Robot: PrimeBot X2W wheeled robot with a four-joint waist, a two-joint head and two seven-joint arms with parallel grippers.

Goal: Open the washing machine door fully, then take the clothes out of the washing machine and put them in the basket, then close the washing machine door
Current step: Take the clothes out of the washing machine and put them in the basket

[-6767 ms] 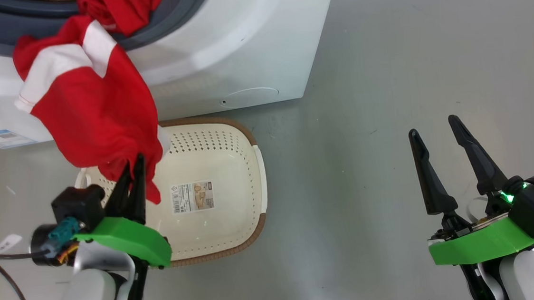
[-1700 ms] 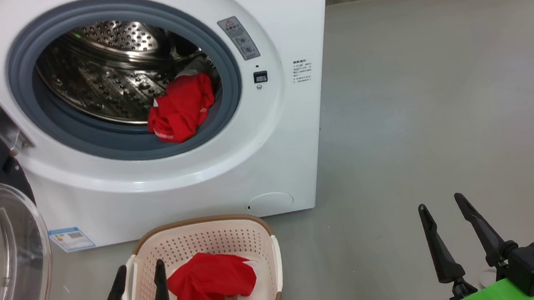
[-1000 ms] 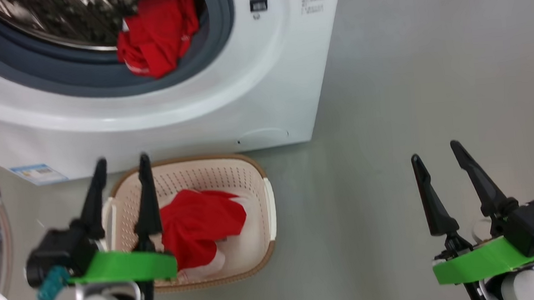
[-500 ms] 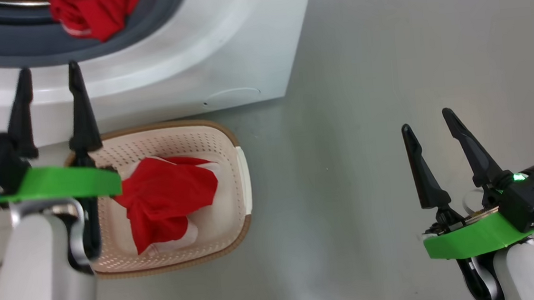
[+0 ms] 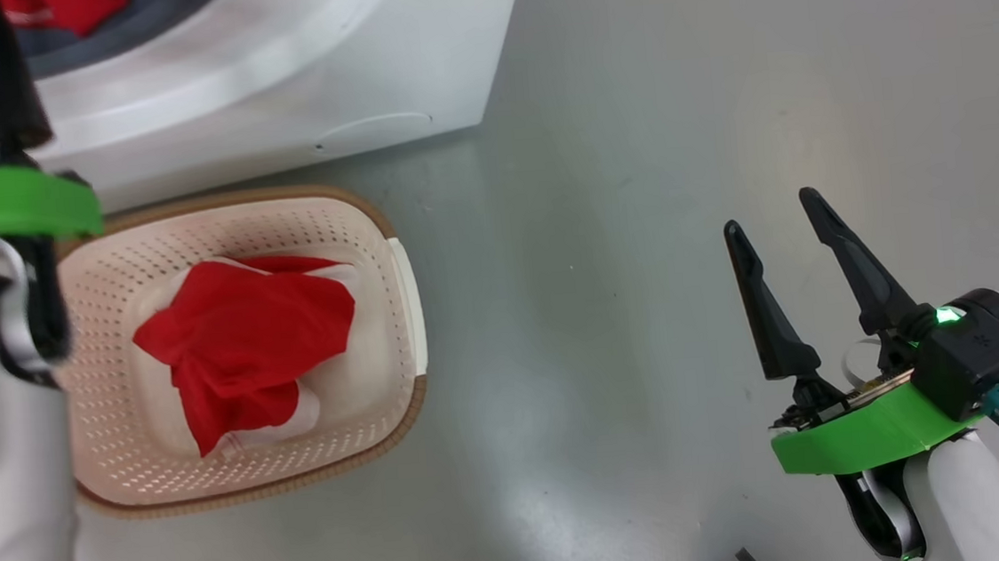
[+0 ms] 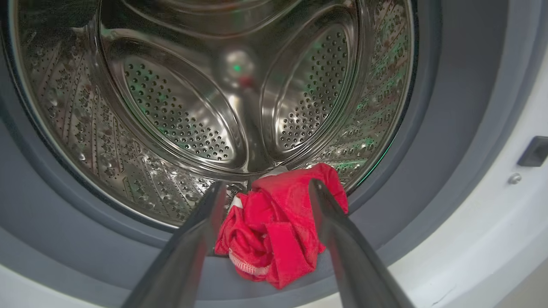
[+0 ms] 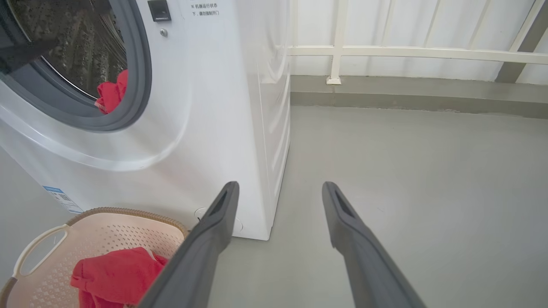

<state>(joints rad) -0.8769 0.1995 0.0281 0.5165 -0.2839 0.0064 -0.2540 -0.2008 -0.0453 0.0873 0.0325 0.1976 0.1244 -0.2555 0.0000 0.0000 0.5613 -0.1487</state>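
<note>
Bearing tiny Chinese print (image 7: 204, 9) and blue label (image 7: 63, 199), the washing machine (image 7: 214, 107).

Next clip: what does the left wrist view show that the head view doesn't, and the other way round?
Left wrist view: the inside of the perforated steel drum. Head view: the cream perforated plastic basket holding a red-and-white garment, and the open right pincer over the grey floor. Both: the front of the white washing machine, its grey rubber ring, the crumpled red garment at the opening's lower edge, and the left pincer, open, pointed at that garment.
</note>
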